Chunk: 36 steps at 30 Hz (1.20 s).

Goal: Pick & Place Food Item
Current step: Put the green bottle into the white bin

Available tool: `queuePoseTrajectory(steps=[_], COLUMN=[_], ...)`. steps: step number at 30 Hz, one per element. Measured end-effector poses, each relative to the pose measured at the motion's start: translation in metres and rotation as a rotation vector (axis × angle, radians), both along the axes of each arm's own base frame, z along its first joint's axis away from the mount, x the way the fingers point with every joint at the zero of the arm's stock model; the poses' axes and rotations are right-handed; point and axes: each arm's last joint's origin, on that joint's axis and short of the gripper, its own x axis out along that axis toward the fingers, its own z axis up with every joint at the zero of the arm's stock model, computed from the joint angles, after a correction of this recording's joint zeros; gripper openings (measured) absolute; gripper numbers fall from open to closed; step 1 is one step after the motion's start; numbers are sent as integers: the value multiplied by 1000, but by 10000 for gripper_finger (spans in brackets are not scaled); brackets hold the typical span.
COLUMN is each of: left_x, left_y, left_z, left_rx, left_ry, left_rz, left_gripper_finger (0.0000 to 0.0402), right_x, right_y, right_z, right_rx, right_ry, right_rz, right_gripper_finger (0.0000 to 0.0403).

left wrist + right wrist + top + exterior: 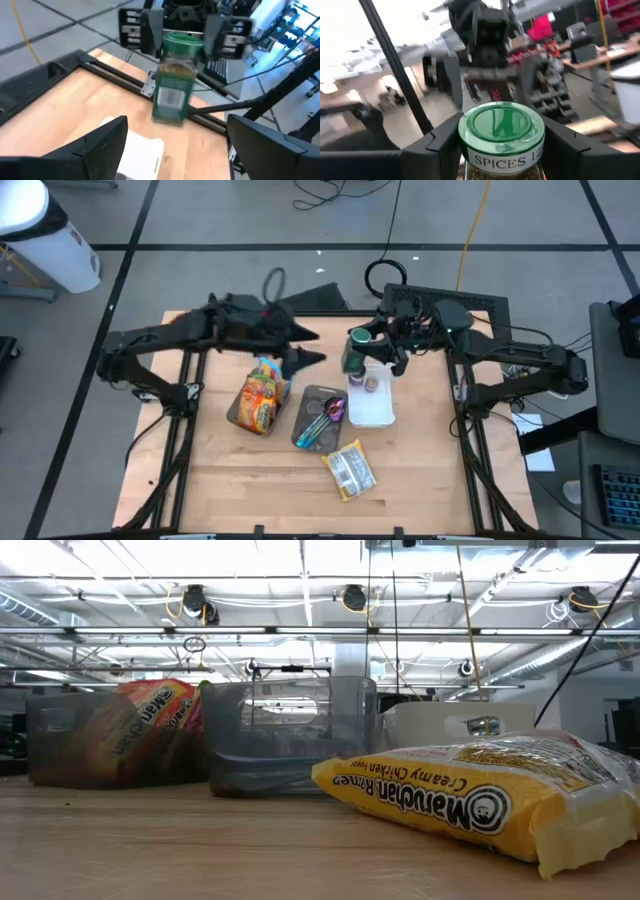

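Green-lidded spice jar (501, 135), clear body filled with dried herbs and wrapped in a label reading "SPICES", hangs upright above the white bin (372, 410) just right of the table's centre, clamped at its neck by the right gripper (372, 345). Left gripper (305, 345) stands just beside it over the bins, fingers spread wide, holding nothing

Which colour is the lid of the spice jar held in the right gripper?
Green. The spice jar lid shows best in the right wrist view.
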Motion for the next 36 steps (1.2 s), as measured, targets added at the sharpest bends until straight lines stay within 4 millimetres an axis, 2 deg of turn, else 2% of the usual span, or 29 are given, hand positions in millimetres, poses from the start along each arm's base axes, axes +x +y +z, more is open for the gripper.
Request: queuePoseTrajectory(steps=[3, 8, 10, 13, 16, 21, 28, 32, 36], left_x=[-23, -55, -61, -64, -65, -68, -72, -78, -80], left_y=[0, -5, -9, -17, -26, -33, -39, -40, -43], left_z=[12, 18, 18, 13, 2, -25, -65, -90, -104], left_rx=[32, 73, 86, 109, 136, 140, 110, 36, -19], left_ry=[-18, 34, 58, 87, 119, 151, 7, -47, -124], left_rz=[23, 81, 94, 109, 95, 100, 75, 75, 75], left_gripper_finger=[334, 315, 310, 305, 303, 307, 299, 301, 302], right_x=[-12, -19, -18, -14, -10, -6, 5, 4, -3], right_y=[-2, -2, 0, 5, 11, 29, 62, 77, 84], right_z=[0, -8, -12, -29, -50, -73, -99, -120, -136], right_rx=[-23, -49, -49, -37, -18, 0, -21, -13, -18], right_ry=[62, 168, 176, 214, 242, 260, 277, 329, 322], right_rz=[-40, -118, -134, -158, -193, -267, -342, -429, -549], right_gripper_finger=[197, 197, 197, 197, 197, 197, 197, 197, 197])
